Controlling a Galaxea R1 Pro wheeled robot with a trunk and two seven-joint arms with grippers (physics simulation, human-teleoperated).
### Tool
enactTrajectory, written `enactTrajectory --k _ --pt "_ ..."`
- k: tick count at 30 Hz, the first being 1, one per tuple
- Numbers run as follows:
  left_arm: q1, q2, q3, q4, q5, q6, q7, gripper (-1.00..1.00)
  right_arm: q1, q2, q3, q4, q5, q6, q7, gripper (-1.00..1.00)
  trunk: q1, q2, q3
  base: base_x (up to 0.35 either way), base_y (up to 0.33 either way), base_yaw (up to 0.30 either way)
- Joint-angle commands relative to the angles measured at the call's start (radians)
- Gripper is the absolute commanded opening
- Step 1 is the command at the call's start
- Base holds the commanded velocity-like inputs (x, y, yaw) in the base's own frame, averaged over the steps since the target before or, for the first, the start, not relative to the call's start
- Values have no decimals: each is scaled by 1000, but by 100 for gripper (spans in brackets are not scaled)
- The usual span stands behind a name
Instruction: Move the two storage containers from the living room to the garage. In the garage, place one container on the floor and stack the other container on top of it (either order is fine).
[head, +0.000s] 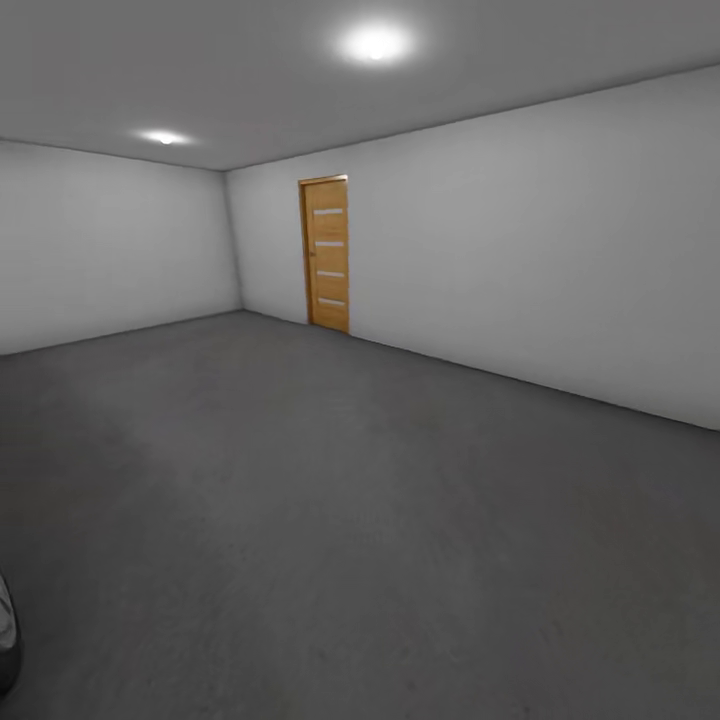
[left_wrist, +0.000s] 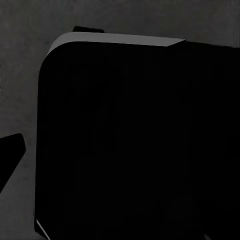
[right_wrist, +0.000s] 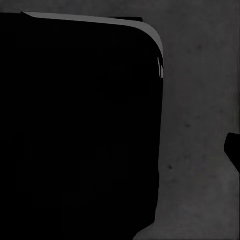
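I am in the garage, a bare room with a dark grey floor (head: 300, 500) and plain white walls (head: 520, 250). The two orange-red storage containers are out of view. In the left wrist view a dark finger (left_wrist: 11, 152) pokes in at the frame's edge over the rough floor (left_wrist: 20, 75), beside my black base (left_wrist: 130, 140). In the right wrist view another dark finger (right_wrist: 233, 147) shows at the edge over the floor (right_wrist: 200, 100), next to the same black base (right_wrist: 80, 125). Neither view lets me judge how the jaws stand.
A narrow wooden door (head: 326, 254) with pale slats stands shut in the far wall near the corner. Two ceiling lights (head: 375, 43) glow overhead. A grey piece of my left arm (head: 6, 630) shows at the lower left. Wide floor stretches ahead.
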Motion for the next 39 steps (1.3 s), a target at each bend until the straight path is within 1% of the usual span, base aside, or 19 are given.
enactTrajectory --k 1,5,8,23,39 --pt "0 0 3 0 8 -2 0 100 0 0 1 0 0 -3 0 100 1 0 -1 321 0 268" --pt "0 0 4 0 8 -2 0 100 1 0 1 0 0 -3 0 100 1 0 -1 321 0 249" --pt "0 0 3 0 8 -2 0 100 1 0 1 0 1 -3 0 100 1 0 -1 321 0 71" --pt "0 0 4 0 8 -2 0 100 0 6 1 0 0 -2 0 100 1 0 -1 321 0 6" --pt "0 0 4 0 8 -2 0 100 1 3 1 0 3 -3 0 100 1 0 -1 321 0 0"
